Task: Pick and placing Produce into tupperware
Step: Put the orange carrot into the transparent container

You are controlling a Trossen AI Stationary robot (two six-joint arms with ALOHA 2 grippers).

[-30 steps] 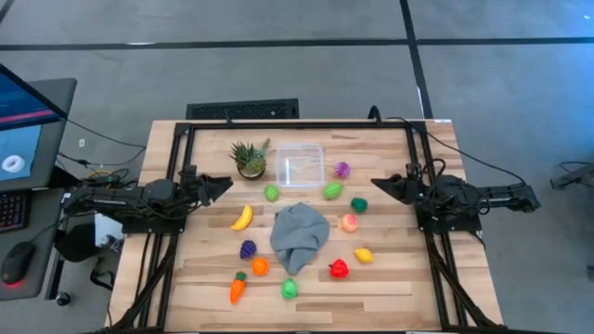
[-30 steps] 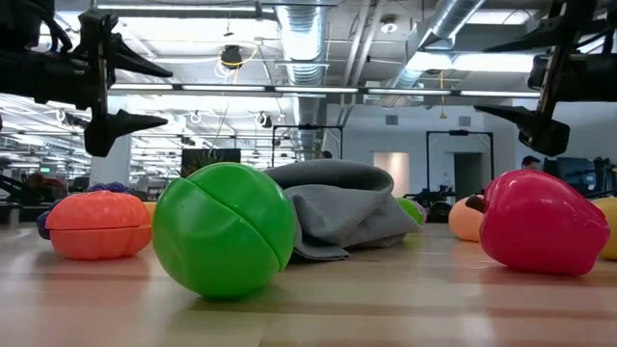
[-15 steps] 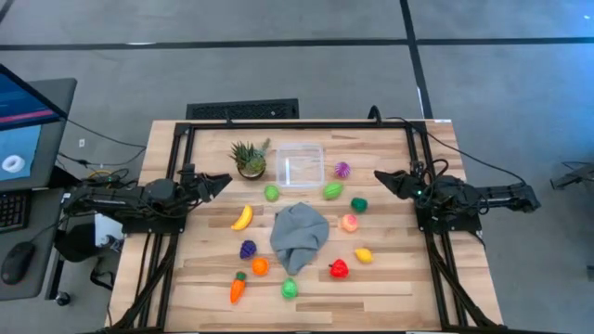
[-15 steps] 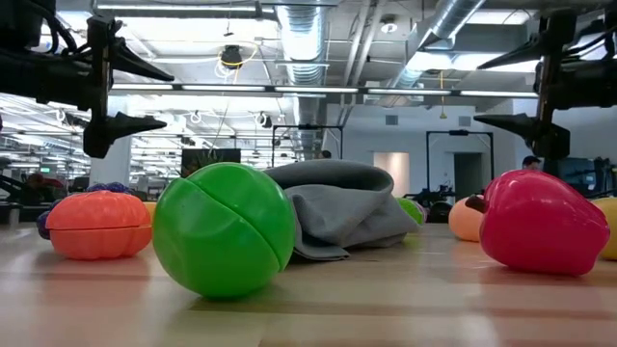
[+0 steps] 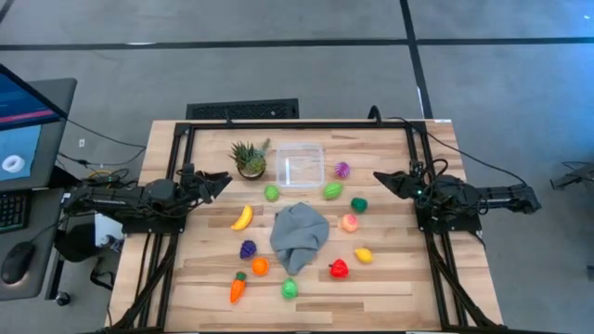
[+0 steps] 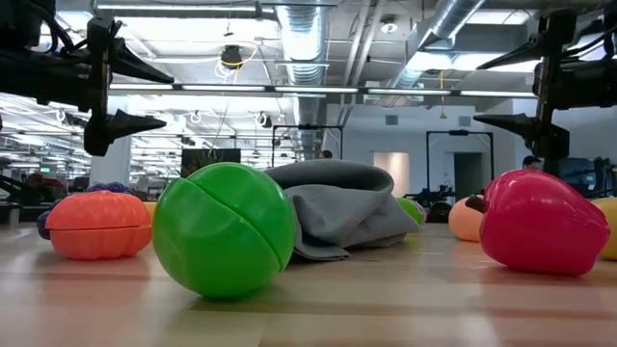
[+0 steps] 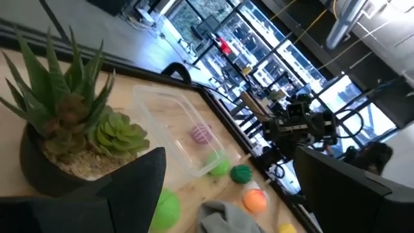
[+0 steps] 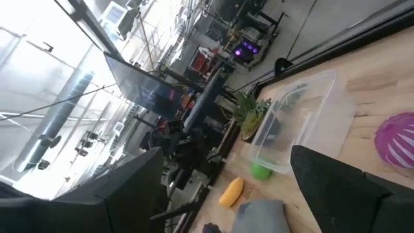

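Twelve-odd toy produce (image 5: 350,223) pieces lie loose around a grey cloth (image 5: 299,236) on the table (image 5: 390,278), none yet in the empty tupperware (image 5: 301,165) at its far middle, as left gripper (image 5: 221,182) and right gripper (image 5: 382,181) hover with released jaws at opposite edges.

Even overhead light keeps the wooden table (image 5: 390,278) bright with only faint shadows, while the low view shows glaring ceiling lights (image 6: 453,63), a hazy background and a sharp green ball (image 6: 224,243) up close.
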